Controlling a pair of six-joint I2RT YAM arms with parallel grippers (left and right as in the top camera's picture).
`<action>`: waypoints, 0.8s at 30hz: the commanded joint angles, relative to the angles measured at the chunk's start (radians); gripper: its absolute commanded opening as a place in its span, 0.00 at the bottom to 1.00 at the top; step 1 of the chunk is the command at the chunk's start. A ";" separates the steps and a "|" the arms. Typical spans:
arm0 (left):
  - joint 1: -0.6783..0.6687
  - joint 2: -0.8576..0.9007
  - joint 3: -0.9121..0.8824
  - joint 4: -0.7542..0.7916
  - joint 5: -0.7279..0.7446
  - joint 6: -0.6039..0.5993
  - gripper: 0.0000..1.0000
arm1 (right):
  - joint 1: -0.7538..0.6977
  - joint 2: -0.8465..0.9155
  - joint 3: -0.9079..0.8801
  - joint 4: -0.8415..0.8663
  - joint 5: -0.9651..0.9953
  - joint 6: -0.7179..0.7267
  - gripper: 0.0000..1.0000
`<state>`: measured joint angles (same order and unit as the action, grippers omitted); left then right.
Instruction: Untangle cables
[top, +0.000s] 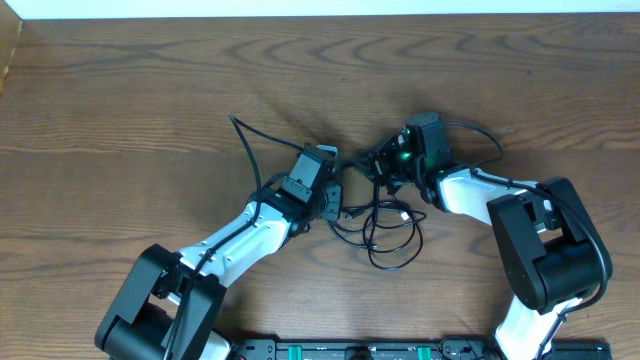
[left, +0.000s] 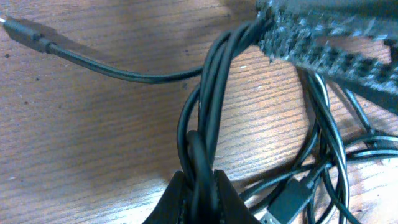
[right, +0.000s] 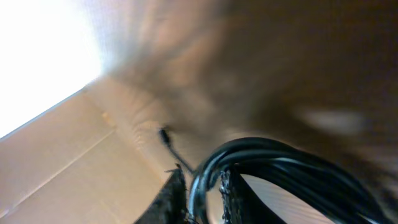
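A tangle of black cables (top: 385, 225) lies in loops on the wooden table between my two arms. My left gripper (top: 330, 195) is shut on a bundle of black cable strands (left: 202, 124) at the left side of the tangle; the strands run up from its fingers (left: 200, 193) to my other gripper. One loose end with a plug (left: 28, 34) reaches to the far left. My right gripper (top: 385, 165) is part open around the same black strands (right: 267, 158) at the top of the tangle, with its fingers (right: 202, 193) on either side of them.
A USB plug (left: 289, 199) and several slack loops lie on the table right of my left fingers. A loose cable end (top: 240, 130) trails to the upper left. Another loop (top: 480, 135) arcs behind my right wrist. The wooden table (top: 120, 120) spreads all around.
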<state>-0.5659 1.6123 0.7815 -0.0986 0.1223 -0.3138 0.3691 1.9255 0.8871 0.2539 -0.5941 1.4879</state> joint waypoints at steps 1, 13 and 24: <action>-0.010 0.002 0.008 -0.010 0.009 0.013 0.08 | 0.008 0.011 -0.001 -0.085 0.052 -0.016 0.16; -0.010 0.002 0.008 -0.028 0.009 0.013 0.08 | 0.026 0.145 -0.001 -0.055 0.149 -0.019 0.01; -0.008 0.002 0.008 -0.028 -0.161 0.014 0.08 | -0.096 0.023 -0.001 -0.220 -0.017 -0.552 0.01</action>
<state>-0.5728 1.6123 0.7815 -0.1230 0.0975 -0.3141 0.3618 1.9842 0.9215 0.1524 -0.6155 1.1976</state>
